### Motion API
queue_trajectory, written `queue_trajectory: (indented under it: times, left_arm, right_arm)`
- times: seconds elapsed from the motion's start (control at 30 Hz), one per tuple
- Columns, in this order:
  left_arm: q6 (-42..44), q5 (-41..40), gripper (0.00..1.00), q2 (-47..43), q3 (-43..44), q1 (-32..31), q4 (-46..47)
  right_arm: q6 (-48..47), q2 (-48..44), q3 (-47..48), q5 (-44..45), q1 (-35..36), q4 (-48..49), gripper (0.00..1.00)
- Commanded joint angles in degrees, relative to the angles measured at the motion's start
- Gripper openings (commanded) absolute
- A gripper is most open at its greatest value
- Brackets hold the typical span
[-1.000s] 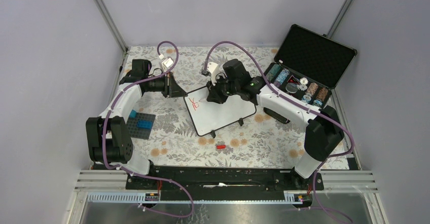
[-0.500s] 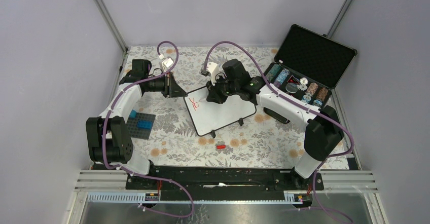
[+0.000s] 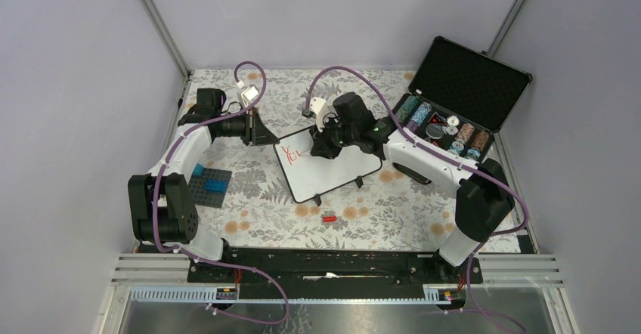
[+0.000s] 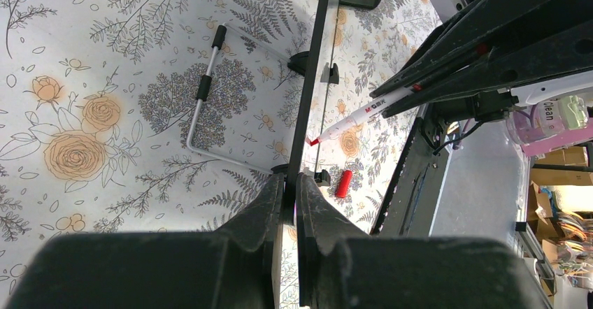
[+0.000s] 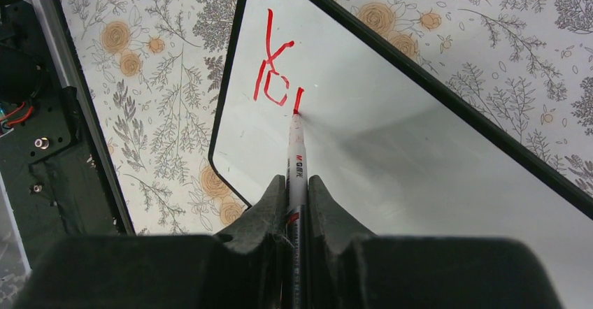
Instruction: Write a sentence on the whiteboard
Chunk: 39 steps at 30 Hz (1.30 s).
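Note:
The whiteboard [image 3: 340, 169] lies slanted at the table's middle, and its left corner is pinched in my shut left gripper [image 3: 261, 134]. From the left wrist, the whiteboard [image 4: 315, 78] appears edge-on between the closed fingers of that gripper [image 4: 290, 183]. My right gripper [image 5: 297, 183] is shut on a white marker [image 5: 296, 155] with its red tip touching the whiteboard [image 5: 419, 134]. Of the sentence [image 5: 274, 68], only a red "Y", a rough "o" and a short stroke show, near the board's left end. From above, the right gripper [image 3: 321, 146] hovers over the board's upper left.
A red marker cap [image 3: 329, 218] lies on the floral cloth in front of the board. An open black case [image 3: 461, 92] with poker chips stands at the back right. A dark baseplate with blue bricks [image 3: 212, 185] sits by the left arm.
My right gripper has shifted slightly right along the board with the marker, and the red writing has gained a stroke. The left arm has not moved.

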Motion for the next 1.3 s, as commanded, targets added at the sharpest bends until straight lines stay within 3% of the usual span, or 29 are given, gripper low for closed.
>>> queue_trajectory:
  times: [0.0,0.97,1.27]
  left_arm:
    - [0.8,-0.5,0.0,-1.8,-0.2,-0.6,0.9]
    - [0.9,-0.6,0.0,-2.1,-0.4,-0.6,0.9]
    - [1.0,-0.7,0.0,-2.0,-0.5,-0.6,0.8]
  right_arm:
    - [-1.3,-2.1,-1.1,2.0,0.2,0.8,0.0]
    - [-2.0,-0.6,5.1,4.6,-1.2,-0.6,0.0]
    - [-1.9,-0.6,2.6,2.8,-1.1,-0.6,0.0]
